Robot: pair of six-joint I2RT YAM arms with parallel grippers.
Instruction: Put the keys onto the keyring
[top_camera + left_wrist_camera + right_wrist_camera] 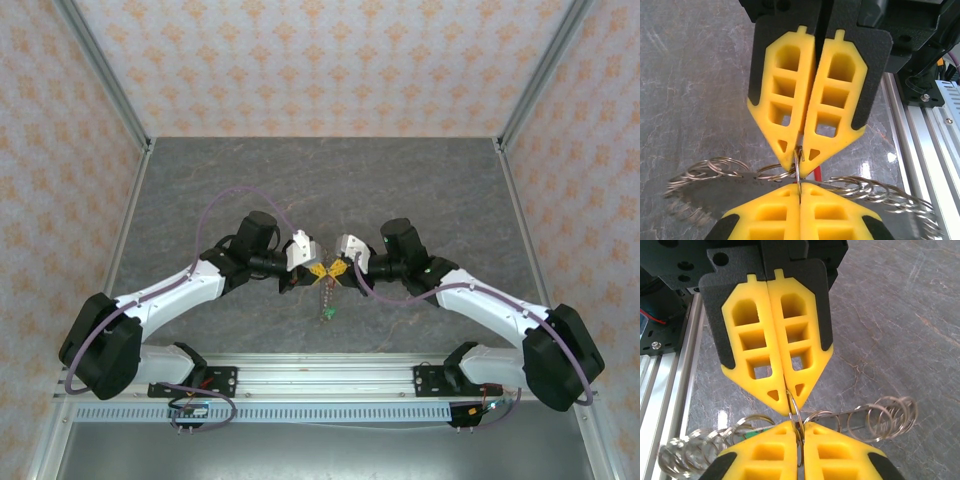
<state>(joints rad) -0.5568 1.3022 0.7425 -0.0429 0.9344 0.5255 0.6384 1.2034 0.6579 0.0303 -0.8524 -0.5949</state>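
Note:
My left gripper and right gripper meet tip to tip above the middle of the table. Both are shut on the same thin silvery ring of the keyring. In the left wrist view my own fingertips pinch the ring from below and the right gripper pinches it from above. The keyring chain spreads in silvery loops to both sides. In the top view it hangs down to the green tag. A sliver of a key's red tag shows behind the fingers; the metal of the keys is hidden.
The grey stone-patterned tabletop lies under and around the grippers. Patterned walls close the back and sides. The aluminium rail with both arm bases runs along the near edge.

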